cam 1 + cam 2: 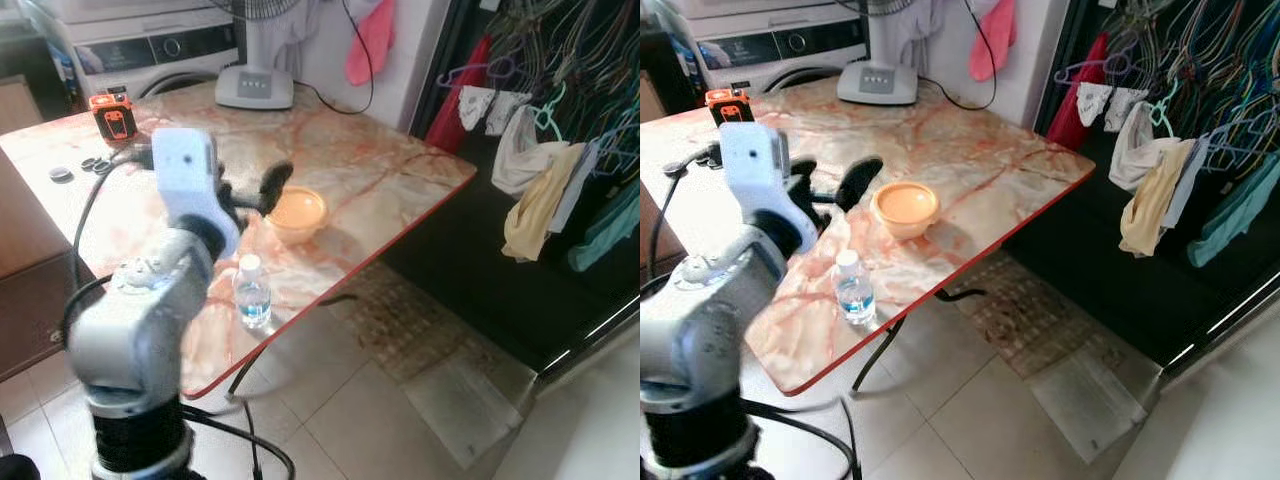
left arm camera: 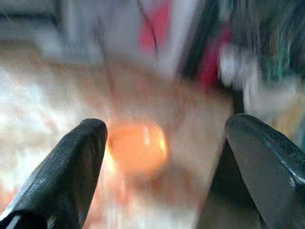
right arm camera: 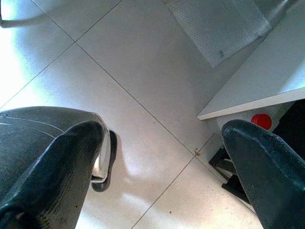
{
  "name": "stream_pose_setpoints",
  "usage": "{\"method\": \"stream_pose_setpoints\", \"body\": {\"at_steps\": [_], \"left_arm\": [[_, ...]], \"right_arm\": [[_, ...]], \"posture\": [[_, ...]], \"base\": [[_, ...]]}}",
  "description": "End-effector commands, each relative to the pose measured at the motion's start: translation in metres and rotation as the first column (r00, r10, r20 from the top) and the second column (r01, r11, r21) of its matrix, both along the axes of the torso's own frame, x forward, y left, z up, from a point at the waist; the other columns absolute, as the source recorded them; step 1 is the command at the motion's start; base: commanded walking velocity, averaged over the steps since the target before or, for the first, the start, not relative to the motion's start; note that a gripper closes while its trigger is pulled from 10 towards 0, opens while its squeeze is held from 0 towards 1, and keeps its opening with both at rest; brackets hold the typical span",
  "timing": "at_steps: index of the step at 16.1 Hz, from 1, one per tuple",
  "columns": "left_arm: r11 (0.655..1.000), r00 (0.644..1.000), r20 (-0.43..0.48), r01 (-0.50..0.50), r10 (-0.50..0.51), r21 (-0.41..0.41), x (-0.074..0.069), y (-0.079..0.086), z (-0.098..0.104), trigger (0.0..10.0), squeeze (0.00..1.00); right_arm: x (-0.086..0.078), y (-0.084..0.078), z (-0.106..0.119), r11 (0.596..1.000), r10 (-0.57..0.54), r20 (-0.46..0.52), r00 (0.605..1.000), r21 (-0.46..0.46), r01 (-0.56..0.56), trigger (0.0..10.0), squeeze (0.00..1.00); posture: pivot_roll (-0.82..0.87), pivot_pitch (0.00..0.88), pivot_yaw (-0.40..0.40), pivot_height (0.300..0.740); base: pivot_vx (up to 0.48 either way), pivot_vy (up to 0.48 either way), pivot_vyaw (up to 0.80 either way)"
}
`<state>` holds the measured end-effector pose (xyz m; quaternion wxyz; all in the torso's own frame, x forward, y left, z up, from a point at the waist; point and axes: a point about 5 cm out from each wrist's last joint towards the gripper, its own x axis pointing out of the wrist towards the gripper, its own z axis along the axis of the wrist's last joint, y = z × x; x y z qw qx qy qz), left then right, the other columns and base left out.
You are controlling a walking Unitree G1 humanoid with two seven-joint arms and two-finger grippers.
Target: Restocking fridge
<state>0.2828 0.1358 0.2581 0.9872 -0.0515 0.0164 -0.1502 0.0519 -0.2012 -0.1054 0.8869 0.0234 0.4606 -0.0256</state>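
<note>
Left eye view is showing the left hand (image 1: 255, 190) hovering spread over the worktop (image 1: 380, 170), just beside the orange bowl (image 1: 296, 213). The water bottle (image 1: 251, 291) is standing nearer the robot than the bowl, so the hand should probably be drawing back and lowering to straddle the bottle's body squarely before closing. The right hand (image 3: 162, 162) is hanging spread over the floor.

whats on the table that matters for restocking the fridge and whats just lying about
For the job:
water bottle
orange bowl, with the open left pincer raised next to it

Just lying about:
fan base
orange device
clothes on hangers

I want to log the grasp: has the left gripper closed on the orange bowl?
No, the left gripper hangs open just short of the orange bowl.
</note>
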Motion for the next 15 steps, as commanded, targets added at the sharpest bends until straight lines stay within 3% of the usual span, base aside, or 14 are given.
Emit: {"method": "stream_pose_setpoints", "body": {"at_steps": [1, 2, 3, 7, 9, 11, 13, 15], "left_arm": [[0.998, 0.991, -0.116, 0.064, -0.06, 0.029, 0.0, 0.001, -0.005, 10.0, 0.0], [0.995, 0.977, -0.204, 0.071, -0.056, 0.068, 0.0, 0.009, -0.007, 10.0, 0.0], [0.982, 0.96, -0.261, 0.139, -0.103, 0.124, -0.002, 0.011, -0.005, 10.0, 0.0], [0.936, 0.943, -0.319, 0.194, -0.094, 0.295, -0.003, 0.024, 0.013, 10.0, 0.0], [0.879, 0.907, -0.376, 0.326, -0.187, 0.349, -0.009, 0.021, 0.009, 10.0, 0.0], [0.851, 0.87, -0.429, 0.405, -0.244, 0.335, -0.012, 0.017, 0.005, 10.0, 0.0], [0.831, 0.844, -0.437, 0.465, -0.311, 0.307, -0.006, 0.01, 0.003, 10.0, 0.0], [0.813, 0.843, -0.455, 0.466, -0.288, 0.349, 0.002, 0.016, 0.002, 10.0, 0.0]], "right_arm": [[0.0, 0.007, -0.002, 1.0, 0.018, -0.012, 1.0, 0.017, -0.017, 10.0, 0.0], [0.0, 0.008, -0.002, 1.0, 0.018, -0.014, 1.0, 0.016, -0.018, 10.0, 0.0], [0.001, 0.008, -0.002, 1.0, 0.014, -0.017, 1.0, 0.016, -0.014, 10.0, 0.0], [0.003, 0.009, -0.003, 1.0, 0.019, -0.024, 1.0, 0.018, -0.019, 10.0, 0.0], [0.005, 0.009, -0.003, 1.0, 0.02, -0.025, 0.999, 0.021, -0.02, 10.0, 0.0], [0.005, 0.01, -0.003, 1.0, 0.019, -0.026, 0.999, 0.021, -0.019, 10.0, 0.0], [0.006, 0.011, -0.003, 1.0, 0.014, -0.027, 1.0, 0.021, -0.013, 10.0, 0.0], [0.007, 0.011, -0.003, 1.0, 0.006, -0.025, 1.0, 0.023, -0.005, 10.0, 0.0]], "posture": [[0.09, 0.04, -0.098, 0.74], [0.09, 0.04, -0.098, 0.74], [0.1, 0.038, -0.097, 0.74], [0.13, 0.039, -0.092, 0.74], [0.13, 0.036, -0.09, 0.74], [0.12, 0.032, -0.089, 0.74], [0.12, 0.029, -0.087, 0.74], [0.11, 0.027, -0.085, 0.74]], "base": [[0.0, 0.0, 0.0], [0.0, 0.0, 0.0], [0.0, 0.0, 0.0], [0.0, 0.0, 0.0], [0.0, 0.0, 0.0], [0.0, 0.0, 0.0], [0.0, 0.0, 0.0], [0.0, 0.0, 0.0]]}}
